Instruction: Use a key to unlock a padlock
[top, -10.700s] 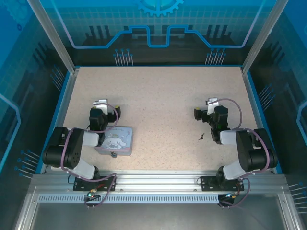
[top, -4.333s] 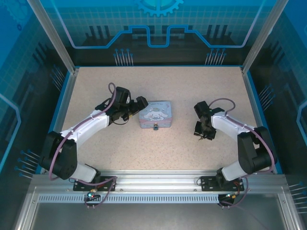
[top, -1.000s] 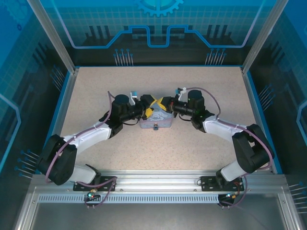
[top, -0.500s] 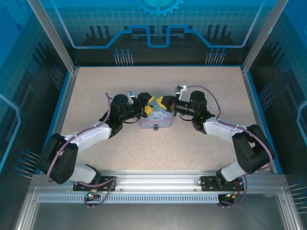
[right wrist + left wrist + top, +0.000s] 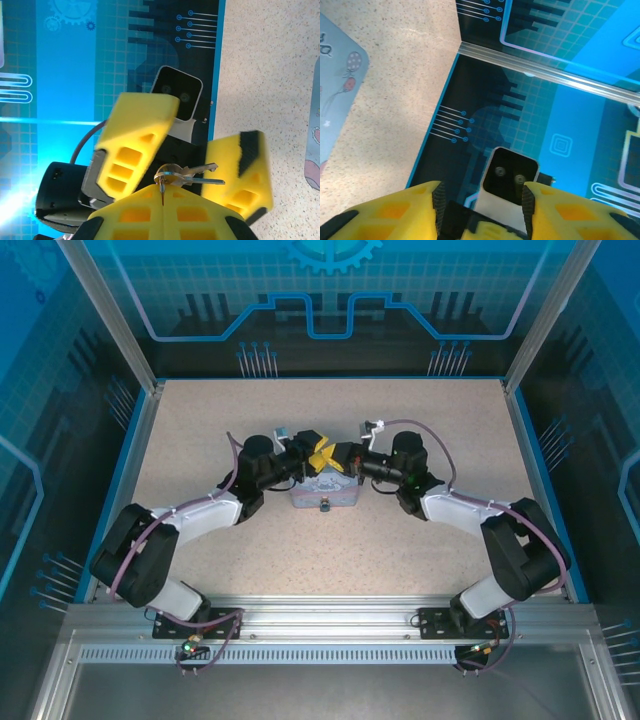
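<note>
Yellow pads [image 5: 125, 217] of the right gripper [image 5: 162, 192] are pressed together on the key [image 5: 192, 176]. A thin metal part runs down into their seam, while the ring and a blade stick out toward 3 o'clock in the right wrist view. The left gripper [image 5: 192, 160] faces it with its jaws wide, one finger at 10 o'clock of the key and the other at 3 o'clock, neither touching it. This looks like a hand-over or regrasp, probably so the key can be held more squarely for insertion.

From above, the two grippers meet nose to nose over the 12 o'clock edge of the tin [image 5: 318, 492], the left arm reaching in from 9 o'clock and the right from 3 o'clock. The padlock [image 5: 325, 507] hangs at the tin's 6 o'clock edge, apart from both grippers and not yet approached.
</note>
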